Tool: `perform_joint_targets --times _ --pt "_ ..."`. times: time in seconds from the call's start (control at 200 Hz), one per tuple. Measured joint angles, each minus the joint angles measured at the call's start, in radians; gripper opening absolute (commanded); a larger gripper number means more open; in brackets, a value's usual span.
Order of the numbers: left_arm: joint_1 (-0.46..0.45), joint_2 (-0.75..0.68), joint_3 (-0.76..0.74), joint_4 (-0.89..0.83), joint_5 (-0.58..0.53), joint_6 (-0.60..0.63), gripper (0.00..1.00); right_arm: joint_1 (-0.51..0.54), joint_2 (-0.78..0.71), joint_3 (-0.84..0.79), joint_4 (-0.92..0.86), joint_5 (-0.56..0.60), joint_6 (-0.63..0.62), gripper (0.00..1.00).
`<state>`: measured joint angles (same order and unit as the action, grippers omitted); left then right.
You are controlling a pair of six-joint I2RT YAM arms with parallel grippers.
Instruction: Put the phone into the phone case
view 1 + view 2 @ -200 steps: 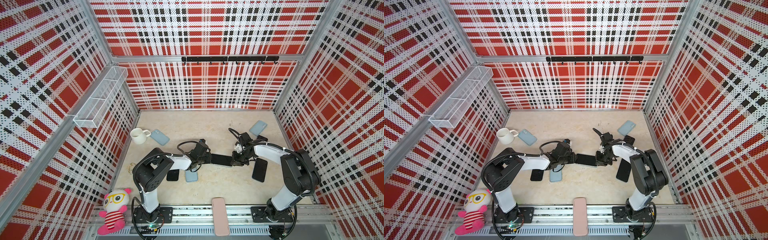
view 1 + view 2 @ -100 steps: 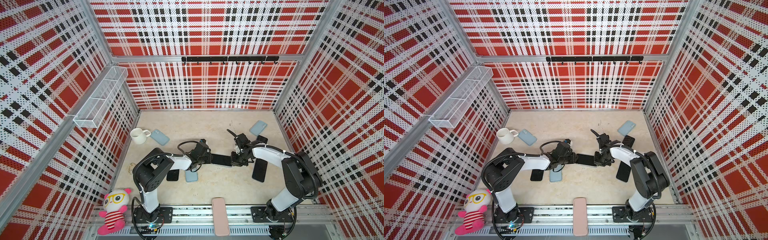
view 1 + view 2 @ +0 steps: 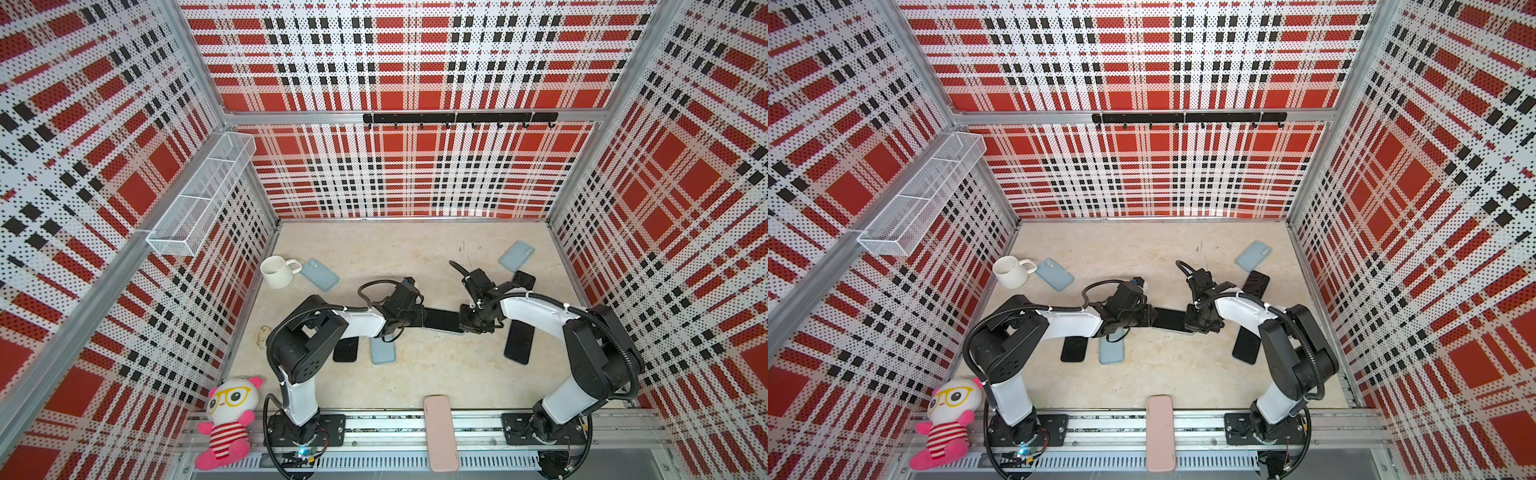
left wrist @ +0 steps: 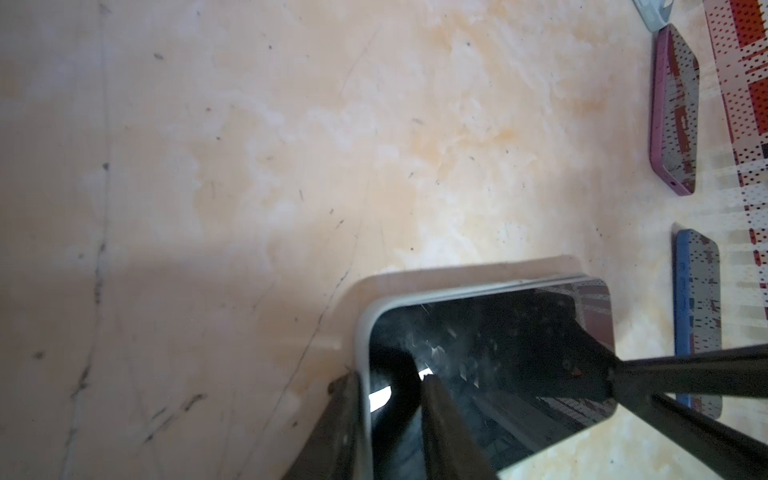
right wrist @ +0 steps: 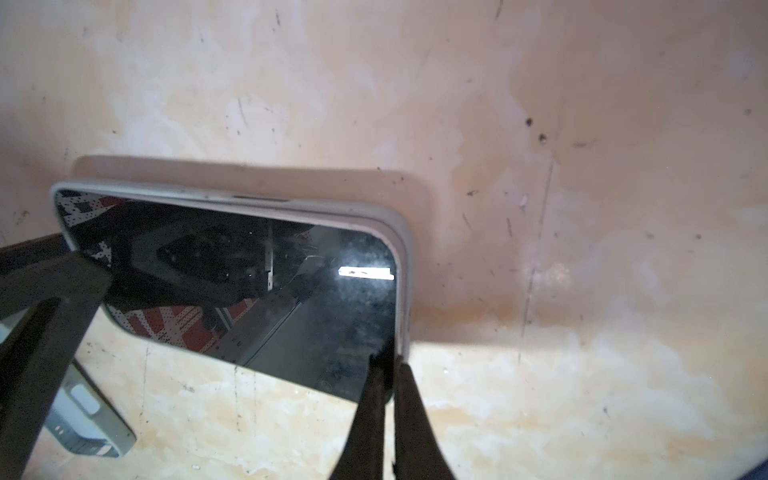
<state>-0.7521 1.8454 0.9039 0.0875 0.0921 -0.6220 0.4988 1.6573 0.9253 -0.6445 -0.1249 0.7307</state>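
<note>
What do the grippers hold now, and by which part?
The right gripper pinches the phone case by its rim near a corner. The left gripper straddles the opposite rim, jaws apart, gripping nothing.

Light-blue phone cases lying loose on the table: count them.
3 cases: one beside the mug, one far right, one partly under the left arm; more may be hidden.

We find both top views bright, evenly lit from overhead and sharp, though the wide lens bows the walls (image 3: 415,174) (image 3: 1142,174) outward at the edges. Shadows on the table (image 3: 415,382) are faint and soft. In the wrist views the table looks warm and washed out. The phone (image 5: 232,266) (image 4: 498,332) mirrors a white light strip and throws a broad soft shadow, and in the right wrist view the right gripper (image 5: 386,361) is a blurred dark shape up close.
</note>
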Motion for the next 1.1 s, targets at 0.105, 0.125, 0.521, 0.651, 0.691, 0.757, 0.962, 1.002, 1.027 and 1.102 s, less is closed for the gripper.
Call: perform_joint_targets --times 0.105,0.125,0.521,0.651,0.691,0.757,0.962,1.002,1.027,1.102 --pt "-0.001 0.0 0.001 -0.005 -0.006 0.003 0.31 0.026 0.019 -0.006 0.013 0.033 0.023 0.07" --pt "-0.001 0.0 0.001 -0.006 -0.009 0.004 0.31 0.031 0.025 0.006 0.01 0.041 0.027 0.08" --pt "0.001 -0.003 0.003 -0.013 -0.014 0.031 0.3 0.082 0.037 0.056 -0.043 0.13 0.031 0.13" --pt "0.014 -0.005 -0.002 -0.013 -0.014 0.044 0.25 0.049 0.031 0.107 -0.134 0.1 -0.005 0.18" --pt "0.018 -0.006 -0.005 -0.011 -0.013 0.046 0.24 0.038 0.027 0.121 -0.173 0.095 -0.016 0.19" --pt "0.023 -0.007 -0.008 -0.01 -0.007 0.048 0.23 0.009 0.019 0.155 -0.226 0.091 -0.041 0.19" --pt "0.027 -0.008 -0.011 -0.004 0.003 0.049 0.22 -0.053 0.0 0.231 -0.252 0.068 -0.104 0.19" --pt "0.027 -0.007 -0.011 -0.003 0.005 0.051 0.21 -0.055 0.003 0.236 -0.253 0.06 -0.115 0.19" --pt "0.028 -0.007 -0.011 -0.003 0.005 0.051 0.21 -0.055 0.008 0.24 -0.253 0.056 -0.12 0.19" --pt "0.028 -0.005 -0.007 -0.004 0.005 0.053 0.2 -0.059 0.028 0.252 -0.246 0.043 -0.142 0.19"
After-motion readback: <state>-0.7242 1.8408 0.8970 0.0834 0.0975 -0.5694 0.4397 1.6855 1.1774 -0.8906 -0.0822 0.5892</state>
